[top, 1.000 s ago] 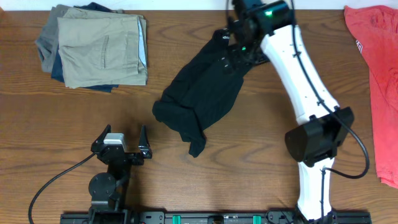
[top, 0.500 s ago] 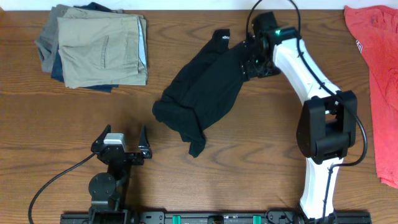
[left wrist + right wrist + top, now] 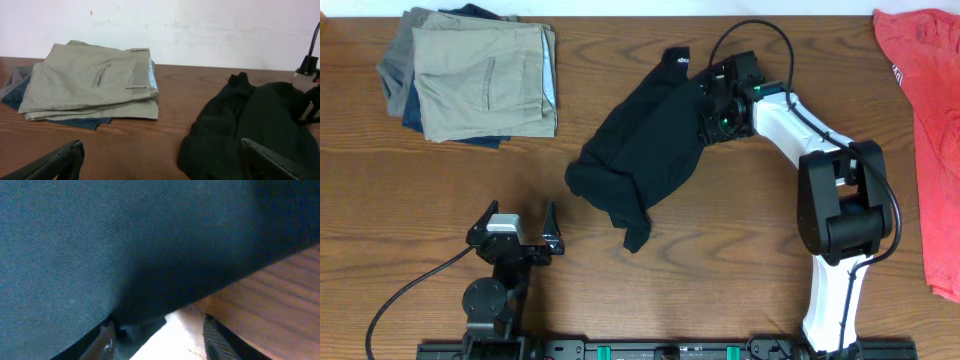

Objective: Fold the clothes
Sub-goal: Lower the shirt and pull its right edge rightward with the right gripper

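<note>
The clothes, one black garment, lie crumpled in the middle of the table, with tiny white print at the far tip. My right gripper is low at the garment's upper right edge. In the right wrist view the black fabric fills most of the frame. Its hem lies against the left finger of the right gripper, whose jaws stand apart with bare table between them. My left gripper rests open near the front left, holding nothing. In its wrist view the left gripper faces the clothes.
A pile of folded tan, grey and blue trousers sits at the back left, also seen as the trousers in the left wrist view. A red-coral shirt lies along the right edge. A black cable loops above the right arm.
The right arm has swung down from over the garment's far tip to its upper right edge, and its jaws have narrowed. The garment and the left arm have not moved.
</note>
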Controlling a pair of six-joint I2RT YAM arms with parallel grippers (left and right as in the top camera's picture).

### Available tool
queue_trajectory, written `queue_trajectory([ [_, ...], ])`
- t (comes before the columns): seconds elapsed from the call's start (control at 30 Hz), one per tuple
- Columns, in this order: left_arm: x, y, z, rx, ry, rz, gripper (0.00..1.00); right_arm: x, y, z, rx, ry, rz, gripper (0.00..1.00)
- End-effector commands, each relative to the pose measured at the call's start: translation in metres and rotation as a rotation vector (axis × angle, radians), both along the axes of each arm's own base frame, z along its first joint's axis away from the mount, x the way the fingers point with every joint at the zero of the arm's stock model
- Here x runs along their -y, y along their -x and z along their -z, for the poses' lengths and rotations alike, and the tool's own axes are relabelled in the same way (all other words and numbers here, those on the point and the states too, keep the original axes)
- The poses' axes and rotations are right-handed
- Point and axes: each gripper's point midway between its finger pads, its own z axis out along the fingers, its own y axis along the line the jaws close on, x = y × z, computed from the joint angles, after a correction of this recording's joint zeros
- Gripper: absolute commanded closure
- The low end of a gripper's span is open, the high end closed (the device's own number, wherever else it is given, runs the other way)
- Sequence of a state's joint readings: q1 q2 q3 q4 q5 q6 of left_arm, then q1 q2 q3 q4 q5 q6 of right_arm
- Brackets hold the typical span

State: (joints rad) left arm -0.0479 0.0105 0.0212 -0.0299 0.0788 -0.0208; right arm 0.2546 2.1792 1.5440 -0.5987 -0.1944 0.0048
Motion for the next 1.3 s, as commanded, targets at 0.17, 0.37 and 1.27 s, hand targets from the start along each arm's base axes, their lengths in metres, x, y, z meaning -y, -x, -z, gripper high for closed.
queue_trajectory([
  [0.17,0.003,0.001,0.015,-0.044,-0.014,0.019,0.02,-0.026,0.009,-0.003,-0.008,-0.093,-0.057,0.76],
  [0.37,0.003,0.001,0.015,-0.044,-0.014,0.019,0.02,-0.025,0.007,-0.011,-0.004,-0.097,-0.044,0.99],
  [1.27,0.003,0.001,0.015,-0.044,-0.014,0.019,0.02,0.069,0.130,-0.229,0.122,0.065,0.247,0.69],
])
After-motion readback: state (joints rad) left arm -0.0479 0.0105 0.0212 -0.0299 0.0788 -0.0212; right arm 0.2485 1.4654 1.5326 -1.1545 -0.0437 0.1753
